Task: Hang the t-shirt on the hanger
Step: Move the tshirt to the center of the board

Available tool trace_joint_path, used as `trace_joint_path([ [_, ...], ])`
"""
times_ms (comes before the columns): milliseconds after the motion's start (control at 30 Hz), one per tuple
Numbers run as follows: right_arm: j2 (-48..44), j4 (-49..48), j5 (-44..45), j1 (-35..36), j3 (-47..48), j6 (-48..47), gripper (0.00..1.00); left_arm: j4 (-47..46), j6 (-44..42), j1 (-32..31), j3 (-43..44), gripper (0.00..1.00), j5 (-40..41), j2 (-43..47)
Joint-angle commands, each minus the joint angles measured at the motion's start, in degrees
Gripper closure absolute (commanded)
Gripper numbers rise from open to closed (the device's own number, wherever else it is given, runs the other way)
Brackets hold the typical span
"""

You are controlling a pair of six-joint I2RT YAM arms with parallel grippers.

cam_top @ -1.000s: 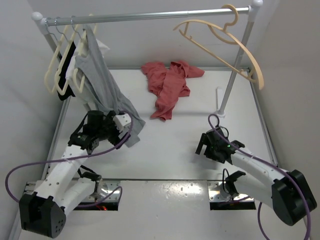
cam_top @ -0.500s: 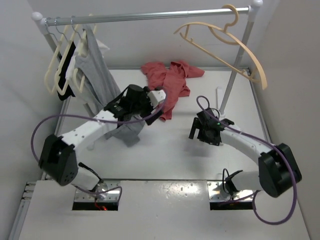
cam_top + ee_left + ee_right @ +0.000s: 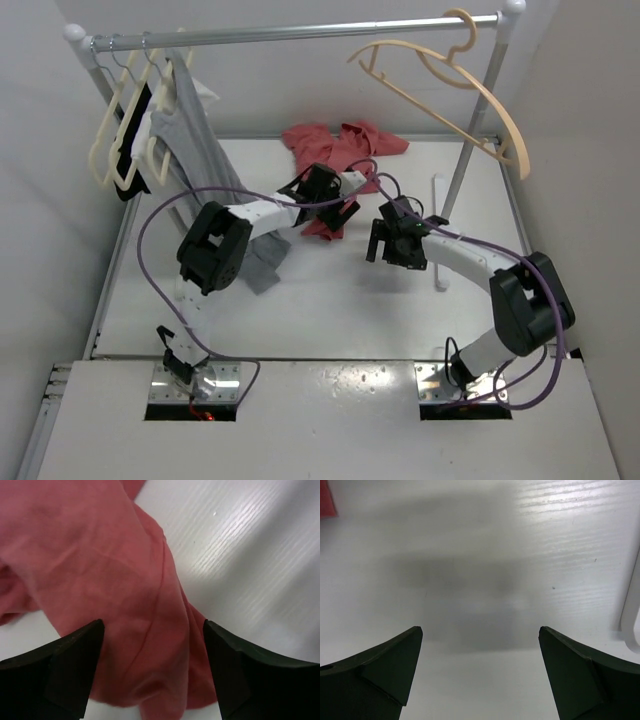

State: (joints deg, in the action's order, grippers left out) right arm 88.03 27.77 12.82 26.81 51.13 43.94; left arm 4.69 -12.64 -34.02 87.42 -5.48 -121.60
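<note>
The salmon-red t-shirt (image 3: 340,155) lies crumpled on the white table at the back centre. My left gripper (image 3: 338,208) is stretched out over its near end. In the left wrist view the red cloth (image 3: 100,555) fills the space between the fingers; the left gripper (image 3: 152,626) is open, with a fold of cloth between the jaws. My right gripper (image 3: 392,252) is open and empty just right of the shirt, low over bare table (image 3: 480,630); a sliver of the shirt (image 3: 326,500) shows at the top left there. The pale beige hanger (image 3: 455,85) hangs on the rail at the right.
A metal rail (image 3: 300,32) spans the back. Cream hangers with grey and black clothes (image 3: 150,130) hang at its left; a grey t-shirt (image 3: 215,190) drapes down to the table beside my left arm. The rail's right post (image 3: 468,150) and white foot (image 3: 440,205) stand right of my right gripper.
My left arm has swung from the near left, past the grey shirt, out to the red t-shirt's near end. My right arm has moved forward and left, toward the shirt.
</note>
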Motion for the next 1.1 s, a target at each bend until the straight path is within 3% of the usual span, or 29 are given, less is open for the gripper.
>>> trace_joint_path([
  [0,1.97,0.00,1.76,-0.09,4.05,-2.89,0.00,-0.65,-3.61,0.53,3.20,0.20,0.47,-1.53],
  [133,2.67,0.01,1.77,-0.09,4.06,-2.90,0.00,0.59,-4.41,4.22,1.27,0.40,-6.02,-1.36],
  [267,1.98,-1.58,-0.42,-0.09,4.06,-1.59,0.00,7.33,-9.93,6.94,-0.32,1.00,-13.50,1.71],
  [400,0.57,-2.11,-0.95,-0.62,4.06,-0.88,0.00,22.67,-24.58,6.95,-6.00,1.00,-19.29,9.34],
  [467,-1.80,-2.11,-0.95,-0.62,2.84,-0.88,0.00,30.51,-40.21,6.95,-9.44,1.00,-24.64,16.98],
  [533,-3.38,-1.58,-0.25,-0.62,1.25,-0.88,0.00,46.14,-53.73,5.64,-14.19,1.00,-25.46,22.08],
  [567,-4.78,-0.97,0.62,-0.62,1.25,-0.88,0.00,51.77,-66.85,5.11,-15.60,1.00,-25.46,26.29],
  [600,-5.49,-0.35,1.50,-0.62,0.47,-0.88,0.00,62.35,-72.73,4.32,-18.05,1.00,-23.90,27.98],
  [633,-6.11,-0.35,2.03,-0.62,-0.06,-0.88,0.00,66.64,-77.22,3.79,-19.12,0.98,-23.10,29.30],
  [667,-6.72,0.35,2.56,-0.62,-0.07,-0.88,0.00,69.72,-80.92,3.79,-20.08,0.88,-22.57,30.36],
  [700,-7.25,0.36,2.56,-0.62,-0.07,-0.88,0.00,69.75,-78.87,2.74,-22.18,0.66,-22.04,32.28],
  [767,-8.14,1.41,3.18,-0.62,-0.07,-1.49,0.00,69.76,-78.15,1.68,-23.78,0.43,-22.03,33.70],
  [833,-9.62,1.41,3.18,-0.62,-0.07,-1.49,0.00,64.97,-74.22,1.68,-23.78,0.29,-24.99,33.71],
  [933,-10.16,1.41,3.18,-0.62,-0.07,-1.49,0.00,53.62,-54.46,3.07,-21.51,0.28,-31.06,33.71],
  [967,-10.16,1.93,3.18,-0.62,-0.07,-1.49,0.00,44.71,-49.28,4.82,-20.28,0.28,-32.22,32.93],
  [1000,-10.16,1.94,3.18,-0.62,-0.07,-1.49,0.00,39.05,-36.35,5.45,-20.27,0.28,-32.23,32.40],
  [1033,-10.16,1.94,3.70,-0.62,-0.07,-1.49,0.00,33.08,-29.61,5.46,-19.66,0.28,-31.62,32.39],
  [1067,-10.68,1.94,3.70,-0.62,-0.59,-1.49,0.00,21.88,-23.45,5.46,-19.65,0.28,-27.18,32.39],
])
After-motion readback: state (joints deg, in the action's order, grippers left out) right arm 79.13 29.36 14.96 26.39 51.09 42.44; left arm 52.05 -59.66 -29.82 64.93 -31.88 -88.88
